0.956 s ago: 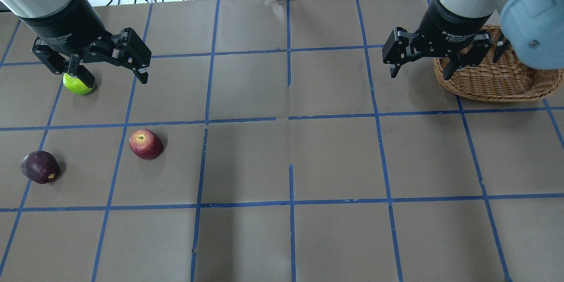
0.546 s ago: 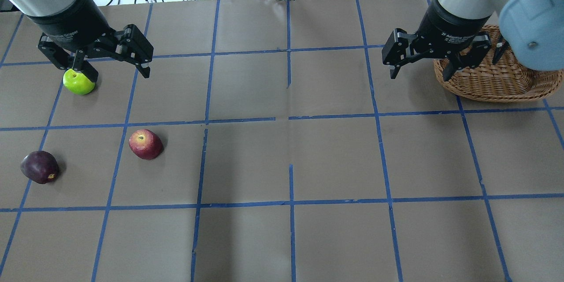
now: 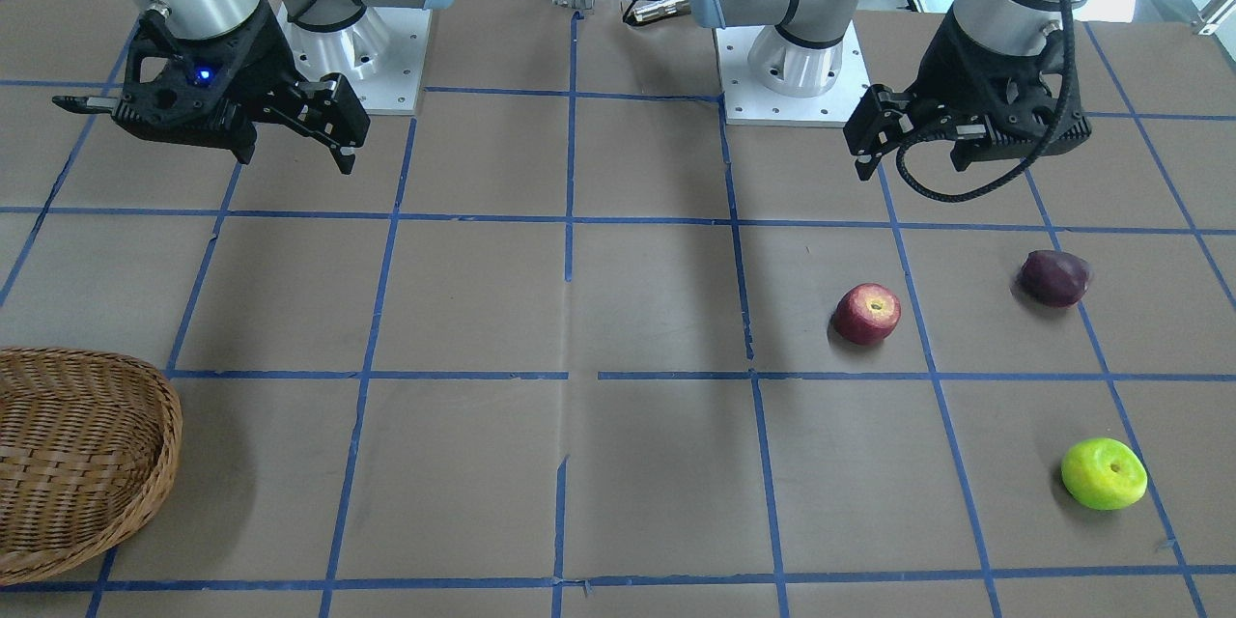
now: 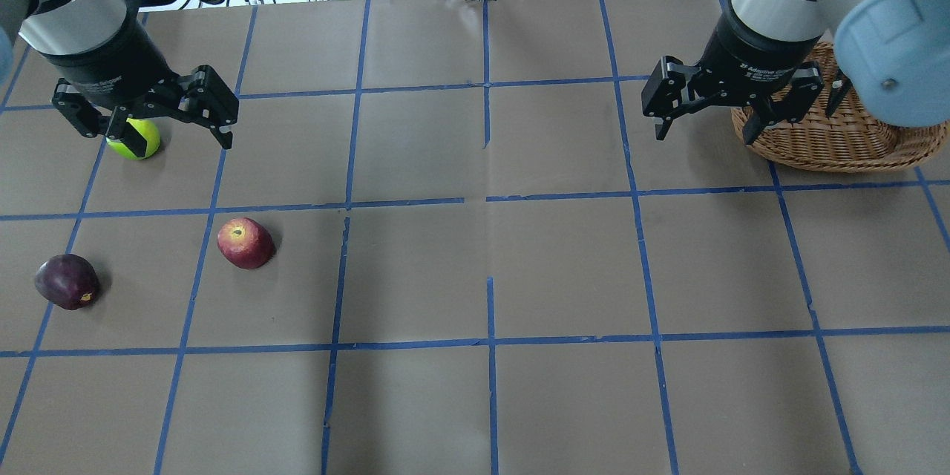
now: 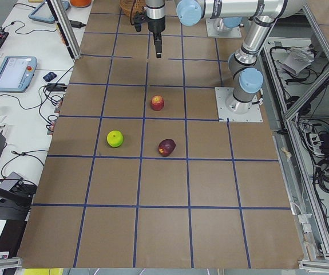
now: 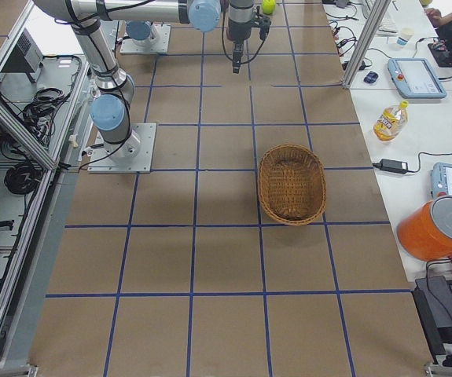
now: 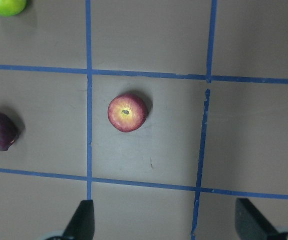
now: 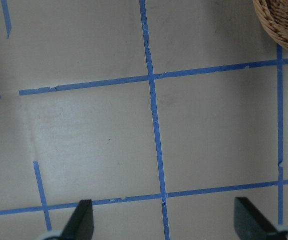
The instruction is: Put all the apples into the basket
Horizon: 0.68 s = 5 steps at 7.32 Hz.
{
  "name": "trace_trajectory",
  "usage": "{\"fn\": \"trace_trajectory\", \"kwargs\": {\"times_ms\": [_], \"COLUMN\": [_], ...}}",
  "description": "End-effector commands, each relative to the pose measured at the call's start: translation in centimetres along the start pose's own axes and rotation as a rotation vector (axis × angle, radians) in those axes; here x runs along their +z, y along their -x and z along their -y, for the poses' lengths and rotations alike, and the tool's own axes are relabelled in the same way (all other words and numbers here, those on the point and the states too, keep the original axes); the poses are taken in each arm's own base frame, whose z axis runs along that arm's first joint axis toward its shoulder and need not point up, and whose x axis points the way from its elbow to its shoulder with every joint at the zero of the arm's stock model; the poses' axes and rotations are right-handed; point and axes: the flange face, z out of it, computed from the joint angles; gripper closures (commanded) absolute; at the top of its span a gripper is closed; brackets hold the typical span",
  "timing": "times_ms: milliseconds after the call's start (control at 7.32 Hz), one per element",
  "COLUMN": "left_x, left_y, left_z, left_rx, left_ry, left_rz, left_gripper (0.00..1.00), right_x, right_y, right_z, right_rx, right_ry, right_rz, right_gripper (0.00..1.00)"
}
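Apples all lie on the table, outside the basket: purple apple nearest, red apple beyond, green apple farthest; left gripper hovers overhead, fingers wide, empty; right gripper equally wide, empty, near the basket.

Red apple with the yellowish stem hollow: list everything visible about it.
The red apple is round, with glossy red skin fading to yellow around its stem hollow, which faces upward, slightly tilted. It sits on the brown paper table cover, inside one blue-taped square, and touches nothing but the paper.
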Motion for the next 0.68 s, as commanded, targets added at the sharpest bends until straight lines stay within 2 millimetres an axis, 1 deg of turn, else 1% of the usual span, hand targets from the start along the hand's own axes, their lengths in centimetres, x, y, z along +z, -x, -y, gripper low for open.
{"fn": "trace_trajectory", "kwargs": {"times_ms": [0,137,273,410,546], "left_x": [1.8,4.4,7.6,10.9,13.3], "left_y": [1.6,4.2,5.7,5.7,5.5], "left_z": [0.6,2.5,4.5,4.6,3.6], "left_rx": [0.06,0.075,0.066,0.055,0.069], "left_ry": [0.048,0.091,0.1,0.134,0.156], "left_rz": [-0.045,-0.055,-0.058,-0.062,-0.068], "left_gripper": [0.0,0.0,0.0,0.0,0.0], "right_x": [0.0,0.0,0.1,0.2,0.3], "right_y": [0.0,0.0,0.0,0.0,0.0], "right_z": [0.0,0.0,0.0,0.0,0.0], "right_rx": [-0.001,0.0,0.0,0.0,0.0], "right_ry": [-0.001,0.0,0.002,0.004,0.005], "right_rz": [-0.003,-0.001,0.0,0.0,0.0], "right_gripper": [0.0,0.0,0.0,0.0,0.0]}}
